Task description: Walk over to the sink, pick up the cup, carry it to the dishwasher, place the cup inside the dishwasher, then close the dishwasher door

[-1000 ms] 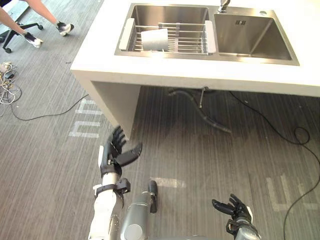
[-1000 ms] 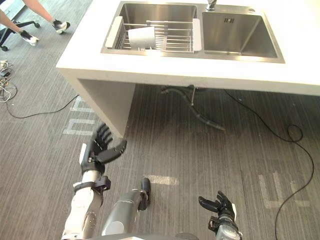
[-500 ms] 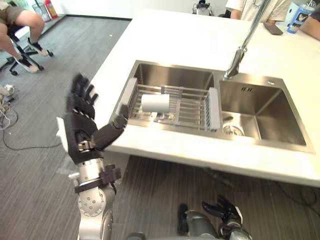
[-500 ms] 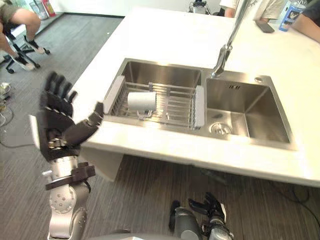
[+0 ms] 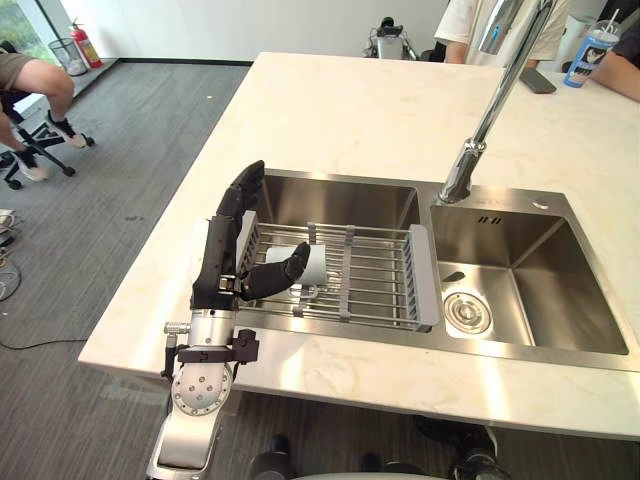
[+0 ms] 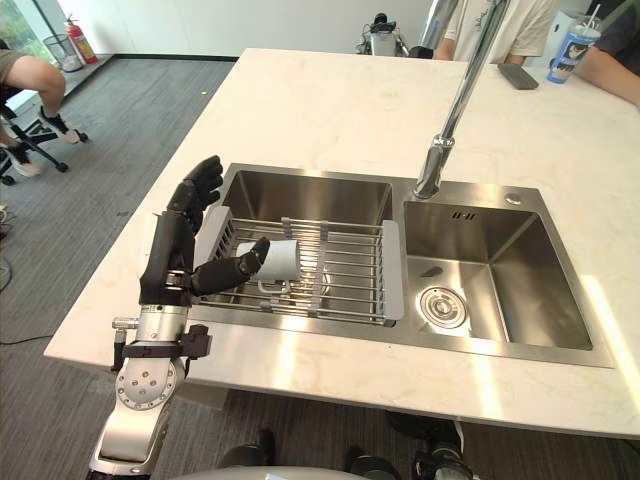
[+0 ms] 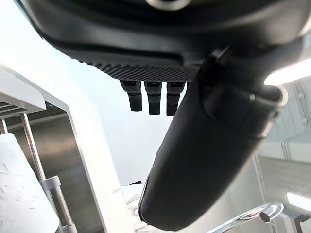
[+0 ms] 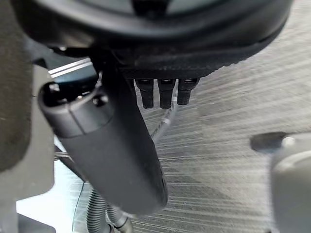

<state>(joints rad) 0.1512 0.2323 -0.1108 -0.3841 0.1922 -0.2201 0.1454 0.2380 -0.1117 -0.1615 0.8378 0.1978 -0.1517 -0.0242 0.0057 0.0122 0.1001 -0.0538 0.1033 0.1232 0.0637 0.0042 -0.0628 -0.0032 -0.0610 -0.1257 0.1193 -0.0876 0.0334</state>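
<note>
A white cup (image 5: 311, 262) lies on its side at the left end of a wire rack (image 5: 375, 285) in the left basin of the sink (image 5: 340, 195). My left hand (image 5: 222, 255) is raised at the sink's left rim, open, with its fingers straight and pointing away from me. Its thumb (image 6: 238, 265) stretches toward the cup and overlaps it; I cannot tell whether it touches. In the left wrist view the cup (image 7: 19, 194) shows beside the thumb. My right hand (image 8: 121, 160) hangs low over the grey floor, open and holding nothing.
The sink sits in a pale stone counter (image 5: 330, 110), with a tall faucet (image 5: 485, 110) between the basins and the right basin (image 5: 530, 285) bare. People stand at the far side beside a blue cup (image 5: 590, 48) and a phone (image 5: 537, 82). A seated person (image 5: 35, 95) is far left.
The camera has come closer and swung up over the counter. My left hand rose from below the counter top to the sink's left rim, and its thumb now reaches the cup.
</note>
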